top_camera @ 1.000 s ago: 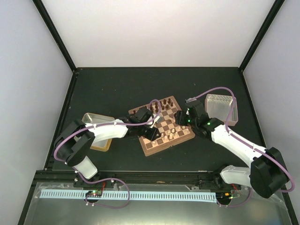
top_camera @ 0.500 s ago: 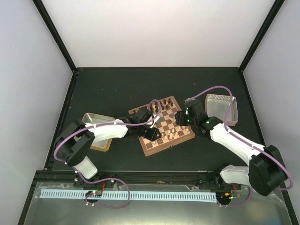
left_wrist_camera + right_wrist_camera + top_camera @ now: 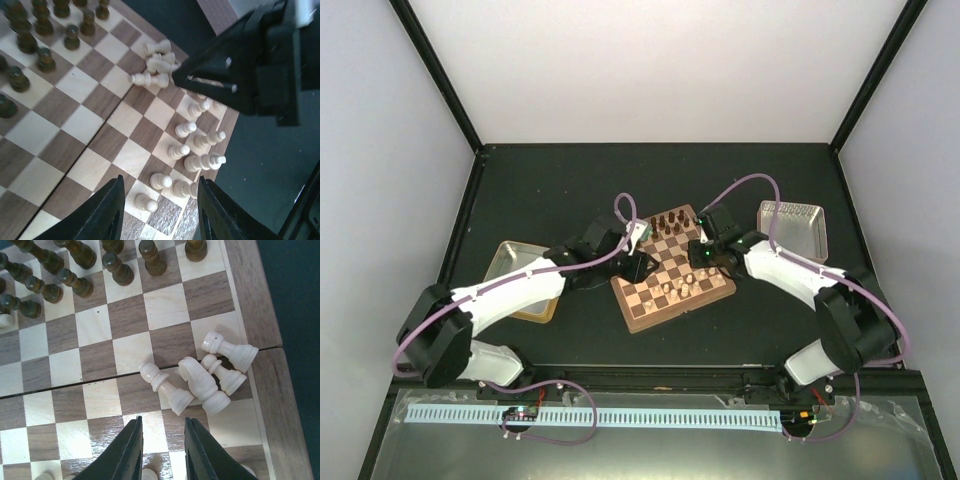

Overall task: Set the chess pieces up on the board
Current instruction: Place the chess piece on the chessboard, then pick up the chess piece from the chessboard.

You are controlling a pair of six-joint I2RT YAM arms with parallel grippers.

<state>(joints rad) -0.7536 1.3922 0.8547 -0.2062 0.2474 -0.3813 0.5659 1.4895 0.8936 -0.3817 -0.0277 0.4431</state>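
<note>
The board (image 3: 655, 312) lies at the table's middle, turned at an angle. Cream chess pieces (image 3: 676, 290) stand along its near edge. My left gripper (image 3: 160, 202) hangs open over the board's left side, two standing cream pawns (image 3: 161, 181) below the gap, nothing held. Several cream pieces lie toppled near the board's right edge: a bishop-like piece (image 3: 166, 388), a knight (image 3: 202, 385), a pawn (image 3: 225, 375) and a rook (image 3: 230, 351). Just short of them my right gripper (image 3: 160, 445) hovers, its fingers (image 3: 131, 450) a narrow gap apart and empty.
Dark chessmen (image 3: 75, 265) fill the board's far rows (image 3: 670, 220). A metal tray (image 3: 512, 258) lies left of the board, partly under my left arm. Another tray (image 3: 790, 220) sits at the right. The two grippers hang close together over the board.
My right gripper's jaws have narrowed a lot and it has moved lower over the board. My left gripper's jaws have widened and its arm has swung and stretched out.
</note>
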